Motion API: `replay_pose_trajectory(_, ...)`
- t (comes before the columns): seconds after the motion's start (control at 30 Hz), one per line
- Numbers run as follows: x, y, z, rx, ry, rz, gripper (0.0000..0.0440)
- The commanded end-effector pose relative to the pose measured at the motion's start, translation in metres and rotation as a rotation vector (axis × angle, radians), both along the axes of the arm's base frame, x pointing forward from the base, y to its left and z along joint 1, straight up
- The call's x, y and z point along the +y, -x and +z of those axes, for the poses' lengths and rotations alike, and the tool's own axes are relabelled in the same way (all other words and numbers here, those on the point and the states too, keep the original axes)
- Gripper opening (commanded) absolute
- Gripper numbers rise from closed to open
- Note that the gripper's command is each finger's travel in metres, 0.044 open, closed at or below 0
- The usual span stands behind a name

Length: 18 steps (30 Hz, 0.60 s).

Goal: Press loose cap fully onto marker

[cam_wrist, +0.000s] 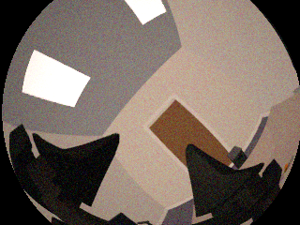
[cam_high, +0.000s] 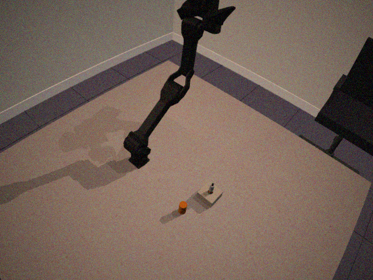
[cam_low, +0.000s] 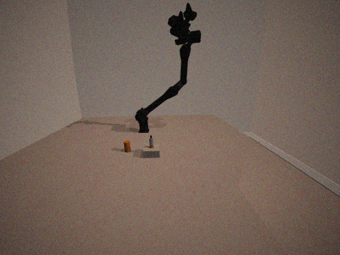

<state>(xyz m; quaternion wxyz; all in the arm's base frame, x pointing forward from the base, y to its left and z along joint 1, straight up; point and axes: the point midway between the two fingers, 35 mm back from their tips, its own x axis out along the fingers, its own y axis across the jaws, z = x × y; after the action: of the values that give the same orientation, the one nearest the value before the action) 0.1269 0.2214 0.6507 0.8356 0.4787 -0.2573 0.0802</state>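
On the counter (cam_high: 256, 156) (cam_low: 175, 192), orange cap (cam_high: 182, 207) (cam_low: 127, 146) (cam_wrist: 286, 167) stands beside the holder block (cam_high: 212, 199) (cam_low: 151, 153), marker (cam_high: 211, 189) (cam_low: 151, 142) upright, uncapped. Tool (cam_wrist: 153, 143) is high, open, gripping nothing. I'd turn it downward, centre over cap, descend straight, then close gently.

Beyond the table's right edge in the top view, a black chair (cam_high: 346, 102) is seen; a brown door (cam_wrist: 175, 124) is shown in the wall by the wrist view.
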Motion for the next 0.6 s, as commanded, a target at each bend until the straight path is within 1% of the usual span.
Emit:
replay_pose_trajectory(0.0, -0.013, 0.0, -0.002, 0.027, -0.03, -0.004, 0.0332)
replay_pose_trajectory(0.57, -0.065, 0.002, -0.012, 0.134, -0.156, 0.011, 0.033)
